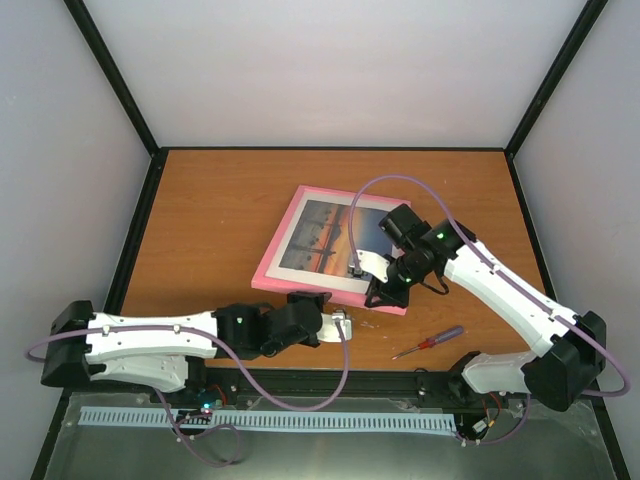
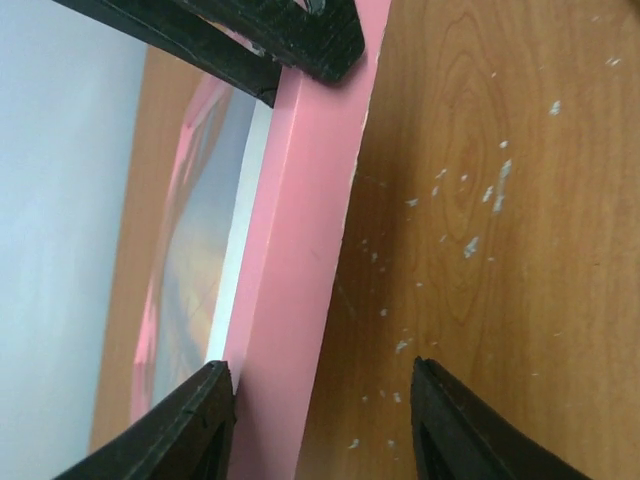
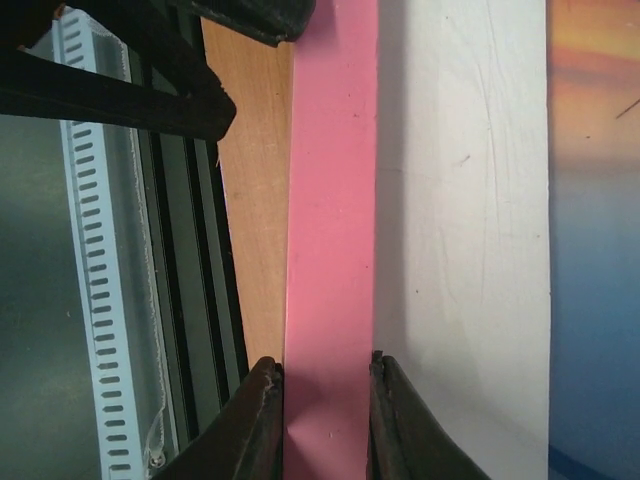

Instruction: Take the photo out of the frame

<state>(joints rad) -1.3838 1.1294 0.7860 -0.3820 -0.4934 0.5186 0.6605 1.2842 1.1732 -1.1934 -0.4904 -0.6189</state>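
The pink frame (image 1: 292,285) is held up over the middle of the table with the sunset photo (image 1: 325,240) behind its pane. My right gripper (image 1: 383,292) is shut on the frame's near border (image 3: 330,250), one finger on each side of the pink strip. The photo (image 3: 595,200) and its white mat (image 3: 460,200) show beside it. My left gripper (image 1: 340,325) is at the frame's near edge. Its jaws are open and straddle the pink edge (image 2: 290,280): the left finger (image 2: 190,420) is against the frame, and the right finger (image 2: 470,430) is well apart over bare wood.
A small purple-handled screwdriver (image 1: 430,343) lies on the table near the front edge, right of the frame. Black enclosure posts and white walls surround the table (image 1: 210,210). A metal rail (image 3: 100,250) runs along the near edge.
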